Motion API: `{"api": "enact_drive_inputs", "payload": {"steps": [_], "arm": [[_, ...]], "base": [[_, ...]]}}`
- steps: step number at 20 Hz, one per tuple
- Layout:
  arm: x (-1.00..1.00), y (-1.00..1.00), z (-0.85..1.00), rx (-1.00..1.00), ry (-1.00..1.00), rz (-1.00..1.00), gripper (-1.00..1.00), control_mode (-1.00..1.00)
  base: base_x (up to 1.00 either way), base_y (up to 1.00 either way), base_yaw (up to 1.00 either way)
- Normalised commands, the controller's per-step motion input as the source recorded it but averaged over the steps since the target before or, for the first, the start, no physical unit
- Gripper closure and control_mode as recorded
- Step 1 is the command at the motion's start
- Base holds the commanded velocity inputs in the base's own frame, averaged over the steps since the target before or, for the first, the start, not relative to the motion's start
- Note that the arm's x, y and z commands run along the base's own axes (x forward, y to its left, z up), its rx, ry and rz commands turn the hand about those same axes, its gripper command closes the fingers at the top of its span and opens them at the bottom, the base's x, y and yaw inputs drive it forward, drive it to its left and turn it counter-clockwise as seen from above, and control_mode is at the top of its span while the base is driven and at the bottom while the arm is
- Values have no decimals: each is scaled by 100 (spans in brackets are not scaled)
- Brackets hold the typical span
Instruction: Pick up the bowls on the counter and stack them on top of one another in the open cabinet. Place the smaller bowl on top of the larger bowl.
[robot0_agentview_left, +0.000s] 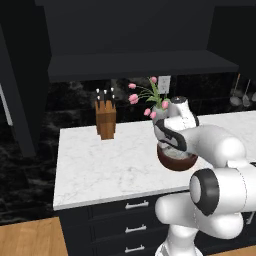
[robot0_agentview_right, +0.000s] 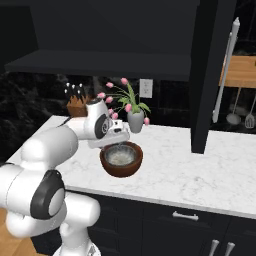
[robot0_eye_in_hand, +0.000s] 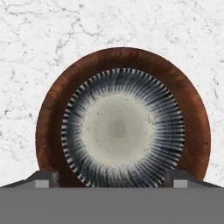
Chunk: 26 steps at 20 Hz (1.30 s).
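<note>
The smaller bowl (robot0_eye_in_hand: 117, 129), grey with a dark-striped rim and a pale speckled inside, is nested in the larger bowl (robot0_eye_in_hand: 52, 113), which is reddish-brown. The pair rests on the counter (robot0_agentview_left: 100, 165) near its front edge, with the smaller bowl (robot0_agentview_right: 119, 156) inside the larger bowl (robot0_agentview_right: 121, 169). My gripper (robot0_eye_in_hand: 112, 179) hangs just above them, pointing straight down. It is open, with its fingertips (robot0_eye_in_hand: 43, 178) wide apart over the brown rim's near side. The hand (robot0_agentview_left: 170, 134) hides part of the larger bowl (robot0_agentview_left: 176, 162). The open cabinet (robot0_agentview_left: 140, 65) is above, its shelf bare.
A wooden knife block (robot0_agentview_left: 105, 119) stands at the back left of the counter. A grey vase with pink tulips (robot0_agentview_right: 135, 120) is just behind the bowls. A dark pillar (robot0_agentview_right: 210, 75) rises at the right, with hanging utensils (robot0_agentview_right: 233, 117) beyond it. Dark drawers (robot0_agentview_left: 130, 220) lie below.
</note>
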Motion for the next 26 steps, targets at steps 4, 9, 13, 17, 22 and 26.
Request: {"api": "enact_drive_inputs", "payload": {"steps": [4,9,13,17,22,26], "arm": [[-25,-100,31,20,14,-34,-100,-100],[-17,-89,-17,35,0,-24,-100,-100],[-1,-37,-49,27,0,-14,-100,-100],[0,0,-41,10,0,-5,-100,-100],[2,8,-27,6,0,-4,-100,-100],[15,8,-4,7,0,-7,-100,-100]], "base": [[0,0,0],[0,0,0],[0,0,0],[0,0,0],[0,0,0],[0,0,0]]}}
